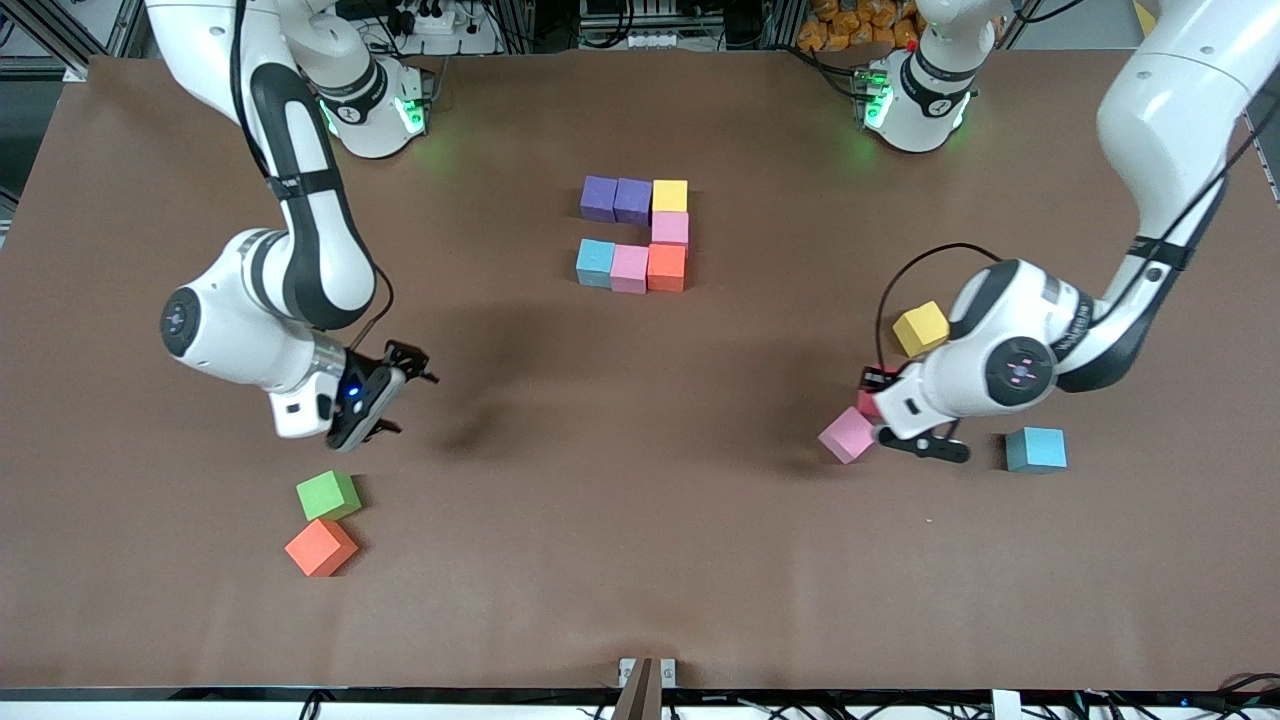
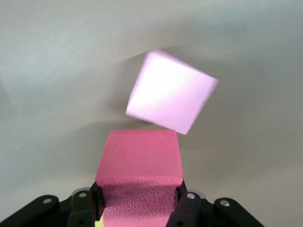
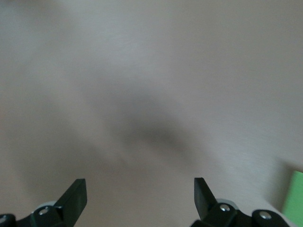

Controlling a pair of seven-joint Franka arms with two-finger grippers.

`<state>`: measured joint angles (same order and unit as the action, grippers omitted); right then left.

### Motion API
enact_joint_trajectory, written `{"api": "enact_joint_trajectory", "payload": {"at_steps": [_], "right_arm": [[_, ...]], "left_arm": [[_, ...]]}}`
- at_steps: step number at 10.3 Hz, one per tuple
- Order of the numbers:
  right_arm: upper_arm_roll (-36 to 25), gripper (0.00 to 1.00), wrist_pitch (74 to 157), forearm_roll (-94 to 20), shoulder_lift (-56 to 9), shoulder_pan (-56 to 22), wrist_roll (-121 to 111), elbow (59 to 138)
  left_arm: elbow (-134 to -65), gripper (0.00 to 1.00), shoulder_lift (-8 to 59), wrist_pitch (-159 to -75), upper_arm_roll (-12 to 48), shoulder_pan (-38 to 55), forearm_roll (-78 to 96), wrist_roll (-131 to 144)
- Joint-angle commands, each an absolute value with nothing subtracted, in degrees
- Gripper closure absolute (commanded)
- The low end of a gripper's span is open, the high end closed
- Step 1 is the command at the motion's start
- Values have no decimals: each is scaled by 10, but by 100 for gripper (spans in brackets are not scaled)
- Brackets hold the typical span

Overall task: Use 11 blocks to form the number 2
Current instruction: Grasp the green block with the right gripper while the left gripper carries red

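The left gripper [image 2: 139, 201] clamps a red block [image 2: 139, 161] beside a loose pink block [image 1: 846, 434], while the right gripper [image 3: 139, 196] moves open above bare table [image 1: 620, 480].

You are looking at a robotics lab: two white Franka arms bolted at the edge of a wide brown matte surface [image 1: 640, 560], green status lights glowing at their bases, aluminium framing and a tangle of black cables and power strips [image 1: 430, 20] along the edge by the bases.
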<state>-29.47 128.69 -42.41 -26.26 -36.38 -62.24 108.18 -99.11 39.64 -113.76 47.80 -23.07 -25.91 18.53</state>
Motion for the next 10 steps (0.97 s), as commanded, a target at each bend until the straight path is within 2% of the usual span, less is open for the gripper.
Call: {"api": "enact_joint_trajectory", "payload": {"at_steps": [1,3,5,6,8,10], "right_arm": [[-233,0,1312,-396,-291,-288,-533,1040],[-172,0,1317,-323,-290,-228,-391,1020],[-67,0,1310,-219,-291,-116,-300,997],[-35,0,1317,-186,-294,-78,-294,994],[-33,0,1347,-83,-294,-59,-294,988],[-34,0,1368,-78,-299,-50,-292,983]], "left_arm": [[-944,87,392,-1096,469,-145,-260,224],[-904,87,396,-1073,467,-77,-226,253],[-889,89,397,-1073,452,-30,-188,269],[-884,90,399,-1073,449,-2,-184,294],[-853,90,405,-1073,414,66,-178,344],[-830,90,414,-1078,395,101,-152,348]]}}
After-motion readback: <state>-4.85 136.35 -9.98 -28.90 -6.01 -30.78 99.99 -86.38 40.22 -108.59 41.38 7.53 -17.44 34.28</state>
